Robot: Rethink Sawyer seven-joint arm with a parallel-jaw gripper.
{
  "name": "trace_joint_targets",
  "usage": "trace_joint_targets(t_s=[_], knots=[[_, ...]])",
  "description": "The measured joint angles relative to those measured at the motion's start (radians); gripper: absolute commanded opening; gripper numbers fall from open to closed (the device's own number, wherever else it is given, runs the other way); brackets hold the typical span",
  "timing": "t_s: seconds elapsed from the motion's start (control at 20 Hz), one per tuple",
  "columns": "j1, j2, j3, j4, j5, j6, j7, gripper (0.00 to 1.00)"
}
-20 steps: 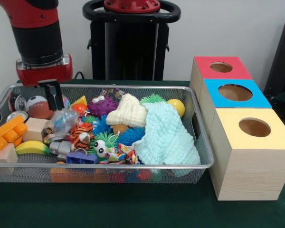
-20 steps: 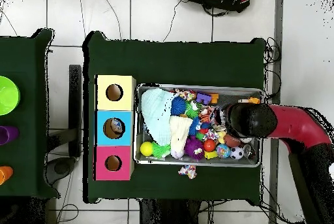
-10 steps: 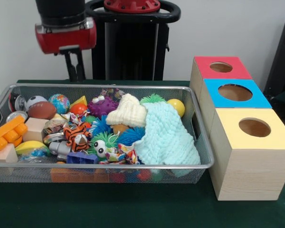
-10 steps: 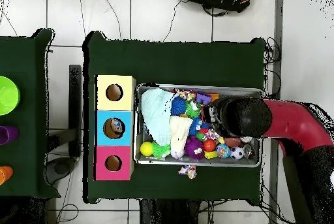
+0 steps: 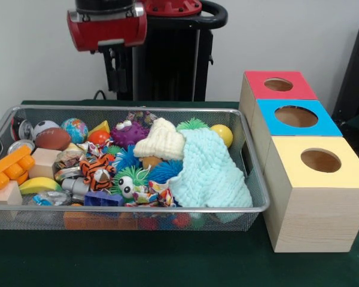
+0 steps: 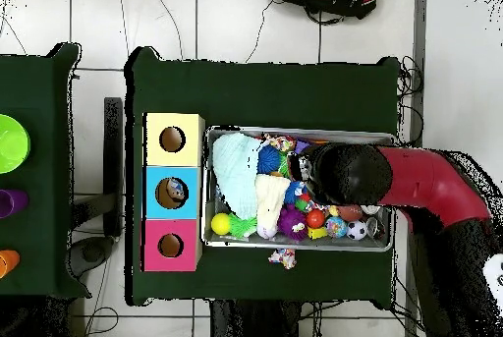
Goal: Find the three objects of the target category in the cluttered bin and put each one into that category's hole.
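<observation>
End effector (image 5: 116,70) raised high above bin (image 5: 167,209), vertical, apparently empty; finger spread unclear.

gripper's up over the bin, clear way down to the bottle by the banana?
Probably yes. The bottle lies uncovered on top of the clutter beside the banana, and the gripper hangs above the bin with nothing between. The bin's rim close beside it may crowd the approach.

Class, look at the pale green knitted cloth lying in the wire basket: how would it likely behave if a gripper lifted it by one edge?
The pale green knitted cloth would probably be floppy: it drapes over the toys beneath. It looks soft and light, so likely unbreakable. Lifted, it might sag, drag neighbours such as the cream cloth along, and uncover things hidden underneath.
</observation>
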Motion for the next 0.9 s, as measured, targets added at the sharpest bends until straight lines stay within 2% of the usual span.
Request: trace_joint_targets(t_s=[0.4, 0.6, 0.9], knots=[[-0.002, 0.194, -0.037, -0.087, -0.074, -0.218, 0.000, 0.00], [-0.017, 0.263, -0.042, -0.115, -0.117, -0.301, 0.000, 0.00], [-0.090, 0.349, -0.042, -0.117, -0.154, -0.385, 0.000, 0.00]])
